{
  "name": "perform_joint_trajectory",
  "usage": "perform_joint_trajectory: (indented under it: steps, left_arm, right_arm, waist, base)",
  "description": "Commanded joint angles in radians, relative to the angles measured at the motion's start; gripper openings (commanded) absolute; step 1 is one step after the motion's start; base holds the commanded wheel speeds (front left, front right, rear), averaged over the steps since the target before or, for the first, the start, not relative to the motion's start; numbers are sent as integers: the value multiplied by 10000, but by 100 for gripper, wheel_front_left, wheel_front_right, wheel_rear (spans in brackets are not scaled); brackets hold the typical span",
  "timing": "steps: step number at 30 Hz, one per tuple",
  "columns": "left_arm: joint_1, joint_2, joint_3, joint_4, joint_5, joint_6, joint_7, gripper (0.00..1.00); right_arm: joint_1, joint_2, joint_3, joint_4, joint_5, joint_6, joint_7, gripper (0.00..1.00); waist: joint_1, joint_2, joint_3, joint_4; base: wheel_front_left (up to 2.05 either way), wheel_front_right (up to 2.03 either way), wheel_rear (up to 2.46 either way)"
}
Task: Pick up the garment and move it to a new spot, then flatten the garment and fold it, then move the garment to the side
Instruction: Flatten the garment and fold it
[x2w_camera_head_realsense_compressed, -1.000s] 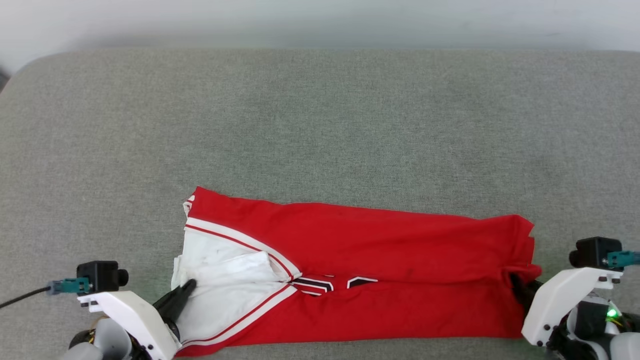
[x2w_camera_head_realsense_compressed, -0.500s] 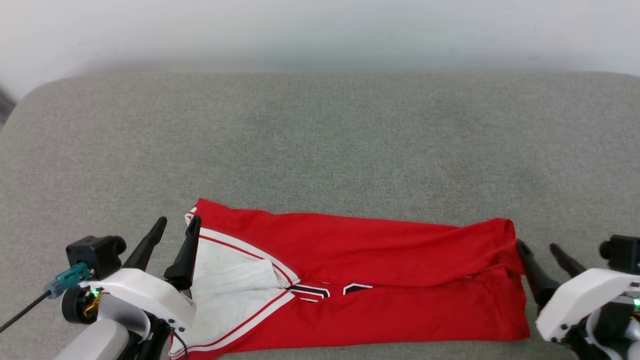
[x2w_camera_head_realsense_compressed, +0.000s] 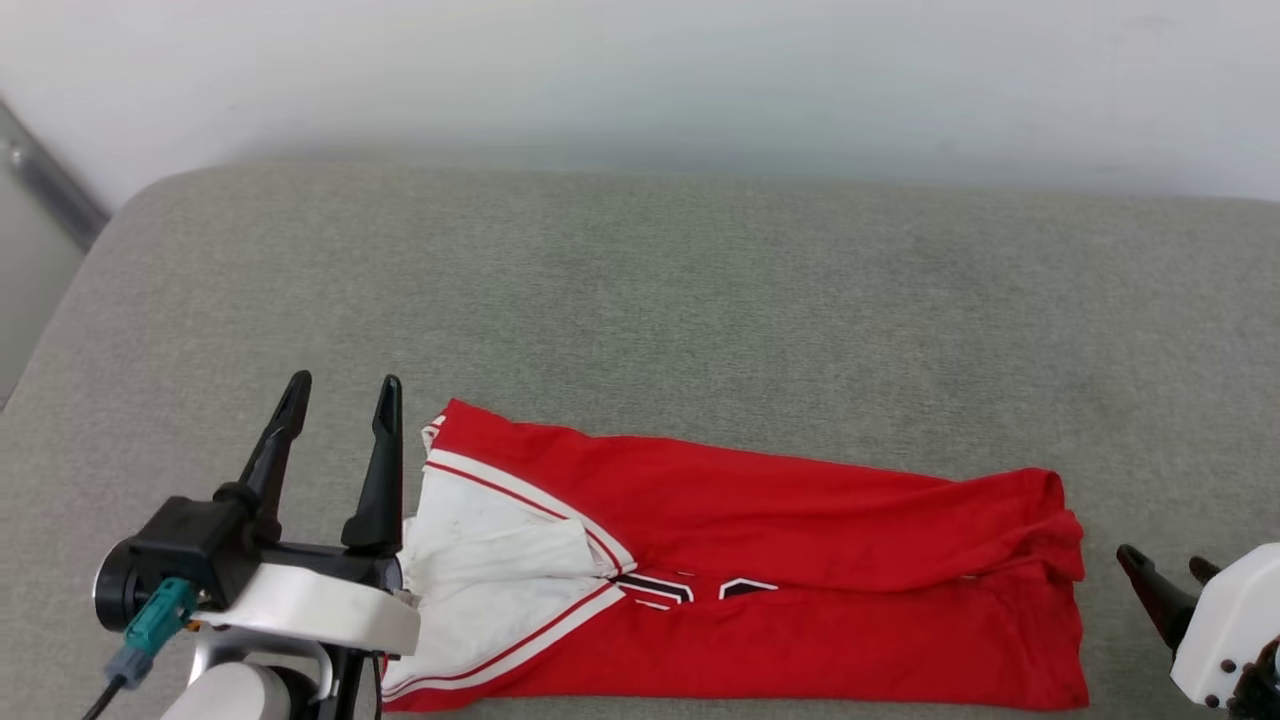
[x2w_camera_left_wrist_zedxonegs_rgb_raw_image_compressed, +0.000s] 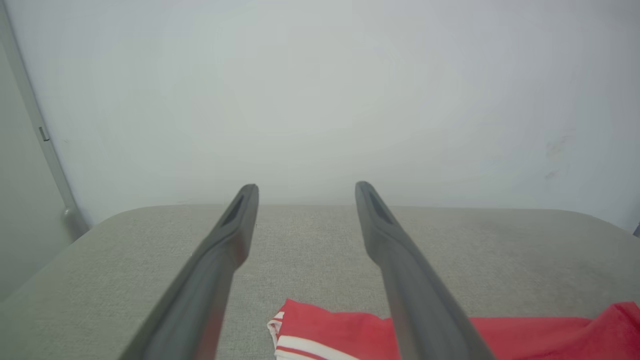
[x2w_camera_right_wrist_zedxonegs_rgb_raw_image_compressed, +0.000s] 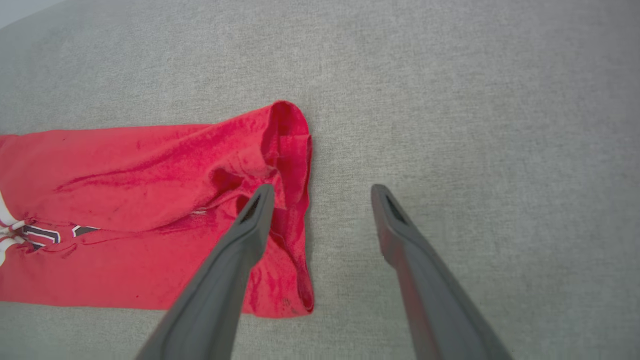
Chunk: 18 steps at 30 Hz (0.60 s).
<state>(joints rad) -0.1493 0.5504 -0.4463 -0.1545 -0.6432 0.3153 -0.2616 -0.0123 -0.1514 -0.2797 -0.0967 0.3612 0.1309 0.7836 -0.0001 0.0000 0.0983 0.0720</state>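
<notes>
The left gripper (x2w_camera_head_realsense_compressed: 344, 382), two long dark fingers on a white wrist at the lower left of the head view, stands spread wide and holds nothing. Its fingers point up the frame and rise clear of the surface, with the inner finger just beside the shirt's white sleeve end. The right gripper (x2w_camera_head_realsense_compressed: 1160, 558) pokes in at the lower right edge, also spread and empty, near the shirt's red end but apart from it. In its wrist view one finger crosses in front of the bunched red corner, and I cannot tell whether it touches.

Between them, across the lower middle of the frame, lies the garment (x2w_camera_head_realsense_compressed: 760, 530), a red jersey shirt with white sleeves, striped trim and black lettering. It is doubled lengthwise into a long band with a rumpled right end.

It looks thin, light and limp, so it would probably sag and let its layers slide apart if lifted by one ply. The safest hold is likely a pinch through all layers at the end corners, one per gripper.

Beyond it stretches the grey woven cushion (x2w_camera_head_realsense_compressed: 640, 300), then the pale wall (x2w_camera_head_realsense_compressed: 640, 80) along the top.
</notes>
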Motion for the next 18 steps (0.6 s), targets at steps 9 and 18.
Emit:
perform_joint_trajectory:
  steps: [9, 18]
  left_arm:
    - [395, -449, 252, -125, 685, -426, -32, 100]
    - [141, -779, 527, -28, 978, -857, -33, 100]
  right_arm:
    - [-457, 355, 38, 1068, 198, -3, 376, 100]
    - [-868, 637, 533, 2580, 467, -3, 536, 100]
  waist:
    - [1, 0, 140, 505]
    - [1, 0, 688, 740]
  base:
    - [0, 0, 0]
    - [0, 0, 0]
